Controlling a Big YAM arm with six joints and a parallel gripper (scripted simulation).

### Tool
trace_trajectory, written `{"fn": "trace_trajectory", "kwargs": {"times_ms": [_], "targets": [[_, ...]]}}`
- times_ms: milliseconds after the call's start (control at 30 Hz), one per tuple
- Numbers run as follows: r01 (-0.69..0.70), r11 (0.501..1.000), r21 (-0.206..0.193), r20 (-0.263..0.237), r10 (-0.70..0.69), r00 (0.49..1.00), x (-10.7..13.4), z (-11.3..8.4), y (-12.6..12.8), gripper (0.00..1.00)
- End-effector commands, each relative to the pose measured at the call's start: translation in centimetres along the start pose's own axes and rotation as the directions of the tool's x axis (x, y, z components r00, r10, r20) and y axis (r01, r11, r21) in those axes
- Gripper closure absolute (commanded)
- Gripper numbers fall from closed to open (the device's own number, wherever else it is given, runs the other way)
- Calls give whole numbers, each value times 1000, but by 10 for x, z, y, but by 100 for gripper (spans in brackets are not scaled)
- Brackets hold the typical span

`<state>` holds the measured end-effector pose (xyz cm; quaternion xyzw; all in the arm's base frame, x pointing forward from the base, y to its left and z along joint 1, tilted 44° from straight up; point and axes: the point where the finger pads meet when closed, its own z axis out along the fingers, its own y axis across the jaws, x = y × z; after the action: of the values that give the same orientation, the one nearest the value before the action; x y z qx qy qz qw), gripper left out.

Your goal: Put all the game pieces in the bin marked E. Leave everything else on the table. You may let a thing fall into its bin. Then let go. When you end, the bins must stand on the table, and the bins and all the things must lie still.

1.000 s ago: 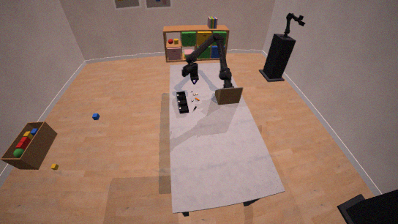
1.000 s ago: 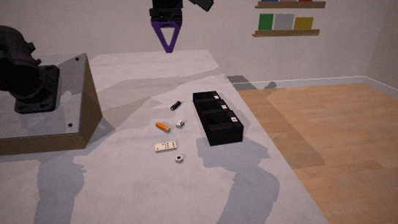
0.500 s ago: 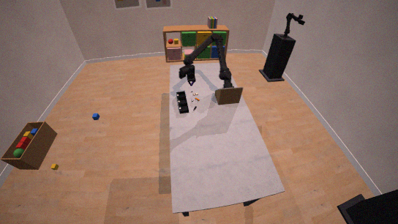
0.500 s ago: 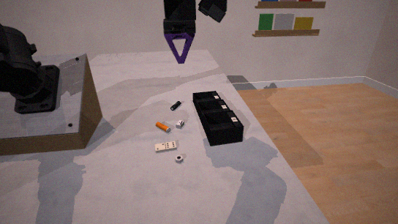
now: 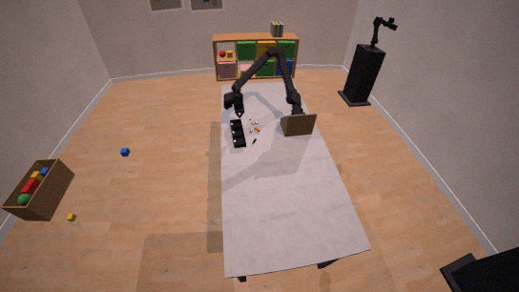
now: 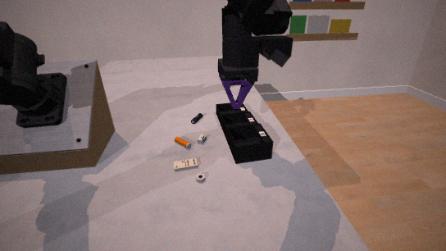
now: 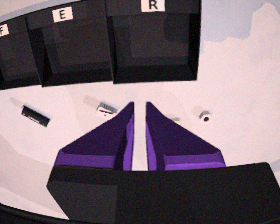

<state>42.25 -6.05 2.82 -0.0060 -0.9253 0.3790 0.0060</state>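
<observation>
Boxy black three-compartment bin

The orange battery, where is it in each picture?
Top: a tiny orange battery on the table, just right of the black bin row.
Exterior: mid-table, the battery lies left of the bin row, beside the die.
Wrist: not in it; I cannot make it out near the tool.
Shared landmark: the black bin row.

Domino flat on table; white die near it; black E bin upright, middle of row.
</observation>
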Motion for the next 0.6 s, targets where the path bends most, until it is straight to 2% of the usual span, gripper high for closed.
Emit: {"fn": "trace_trajectory", "kwargs": {"times_ms": [0,67,200,233,333,367,400,433,567], "targets": [[25,1000,-10,30,-24,999,-37,16,-14,92],[25,1000,-9,29,-25,999,-47,28,-20,92],[25,1000,-10,29,-25,999,-48,29,-21,92],[57,998,-9,52,-56,997,-37,15,-11,92],[60,998,-9,48,-60,997,-38,12,-13,92],[70,998,-8,39,-69,997,-38,16,-9,92],[63,998,-8,11,-63,998,-31,35,-8,92],[53,999,-8,1,-53,999,-30,42,-13,92],[53,999,-7,1,-53,999,-29,53,-13,92]]}}
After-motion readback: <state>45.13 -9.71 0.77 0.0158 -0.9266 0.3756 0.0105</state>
